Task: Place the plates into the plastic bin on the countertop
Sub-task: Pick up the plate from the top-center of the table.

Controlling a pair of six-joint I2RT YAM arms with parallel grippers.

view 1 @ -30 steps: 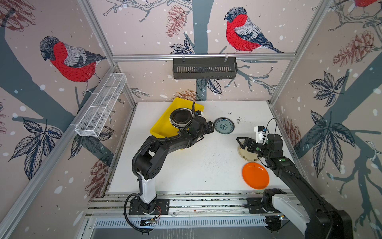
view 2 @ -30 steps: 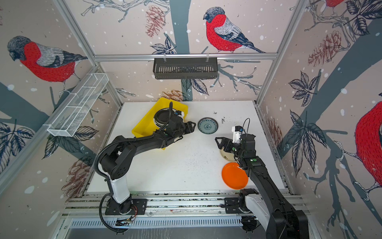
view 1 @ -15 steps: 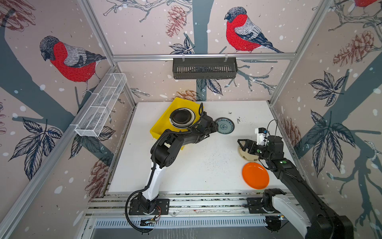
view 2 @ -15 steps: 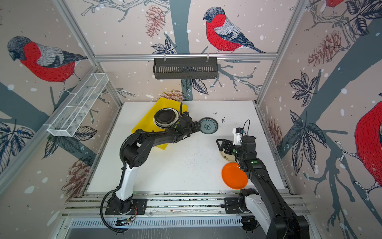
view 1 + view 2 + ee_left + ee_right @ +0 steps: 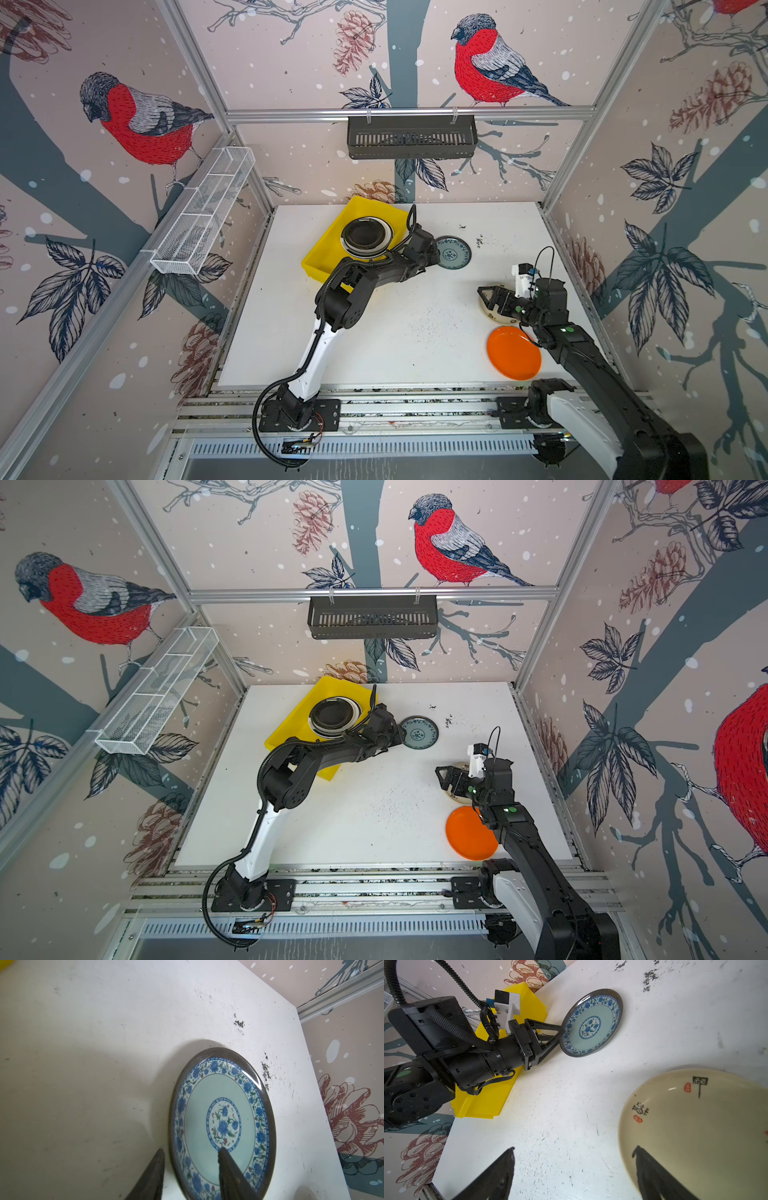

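Your white speckled table (image 5: 395,332) stands inside bird-papered walls. At far left, the bright yellow plastic bin (image 5: 318,261) holds a stack of plates topped by a black one (image 5: 366,236). Just right of it lies the teal floral plate (image 5: 455,253). The left wrist view shows you the left gripper (image 5: 191,1149), its jaws apart astride that rim. The right wrist view shows the right gripper (image 5: 574,1147) spread wide, one finger over the cream lettered plate (image 5: 695,1126), which both top views half hide. The plain orange plate (image 5: 514,352) lies near right.
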